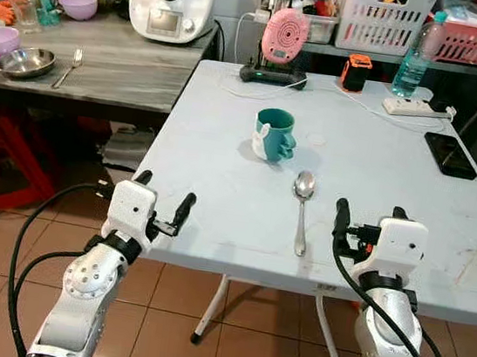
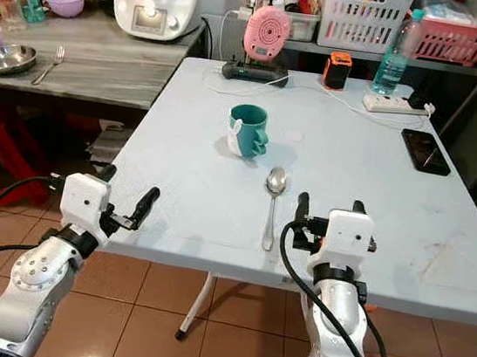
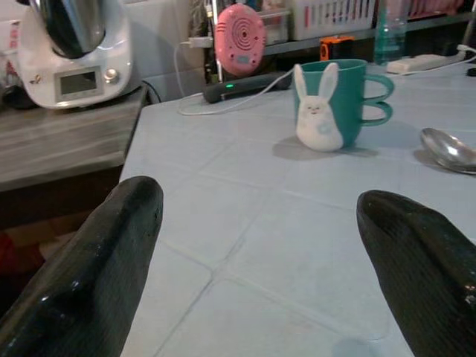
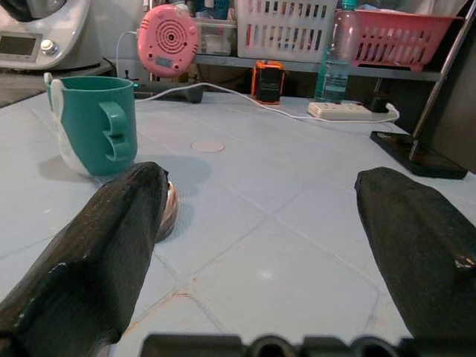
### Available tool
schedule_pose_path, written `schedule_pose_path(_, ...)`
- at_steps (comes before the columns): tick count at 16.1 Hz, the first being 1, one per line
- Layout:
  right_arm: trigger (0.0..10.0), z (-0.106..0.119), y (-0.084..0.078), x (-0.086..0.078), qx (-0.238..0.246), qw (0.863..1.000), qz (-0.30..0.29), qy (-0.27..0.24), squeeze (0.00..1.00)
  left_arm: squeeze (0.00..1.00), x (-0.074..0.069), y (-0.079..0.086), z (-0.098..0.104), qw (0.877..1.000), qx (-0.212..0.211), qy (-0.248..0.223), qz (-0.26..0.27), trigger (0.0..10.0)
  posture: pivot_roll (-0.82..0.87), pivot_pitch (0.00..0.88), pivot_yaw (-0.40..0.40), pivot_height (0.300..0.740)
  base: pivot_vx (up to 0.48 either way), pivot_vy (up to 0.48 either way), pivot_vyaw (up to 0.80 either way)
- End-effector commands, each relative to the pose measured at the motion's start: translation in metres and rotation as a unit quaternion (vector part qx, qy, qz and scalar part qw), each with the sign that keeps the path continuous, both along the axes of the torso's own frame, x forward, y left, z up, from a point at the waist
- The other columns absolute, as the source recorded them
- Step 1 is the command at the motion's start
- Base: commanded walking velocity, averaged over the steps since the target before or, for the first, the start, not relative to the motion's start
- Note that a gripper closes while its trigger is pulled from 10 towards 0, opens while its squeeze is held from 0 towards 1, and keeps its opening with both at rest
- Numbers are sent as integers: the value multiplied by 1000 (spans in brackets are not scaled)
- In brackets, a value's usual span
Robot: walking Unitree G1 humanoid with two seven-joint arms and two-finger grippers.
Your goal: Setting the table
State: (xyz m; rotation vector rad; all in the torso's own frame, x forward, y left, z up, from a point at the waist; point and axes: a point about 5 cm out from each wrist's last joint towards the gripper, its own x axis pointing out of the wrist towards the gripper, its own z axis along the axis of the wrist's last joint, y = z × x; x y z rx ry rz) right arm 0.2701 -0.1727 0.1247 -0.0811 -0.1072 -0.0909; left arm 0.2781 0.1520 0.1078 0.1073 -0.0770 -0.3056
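Head views: one spoon (image 1: 302, 206) and one mug (image 1: 273, 135) lie on the table (image 1: 220, 185); the left end effector (image 1: 163, 199) and right end effector (image 1: 369, 219), both spread wide, hover at its near edge, spoon between them. Left wrist view: rabbit figure on the mug. Right wrist view: the spoon's bowl beside one finger (image 4: 104, 253).
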Motion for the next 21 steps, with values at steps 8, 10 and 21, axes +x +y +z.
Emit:
schedule_pose_path(8, 10000, -5, 1, 0, -2, 1000, 0, 15, 0, 0, -1, -2, -4, 1000, 5, 23, -9, 10000, -59, 0, 43, 740, 165, 0, 0)
schedule_pose_path(10, 10000, -11, -1, -1, 6, 999, -8, 31, 0, 0, -6, -1, -12, 998, 32, 36, -40, 10000, -56, 0, 41, 740, 0, 0, 0)
schedule_pose_path(21, 10000, -18, -22, 13, -17, 996, -28, 88, 0, 0, -11, -14, -11, 975, 33, 54, -211, 10000, -53, 0, 36, 740, 0, 0, 0)
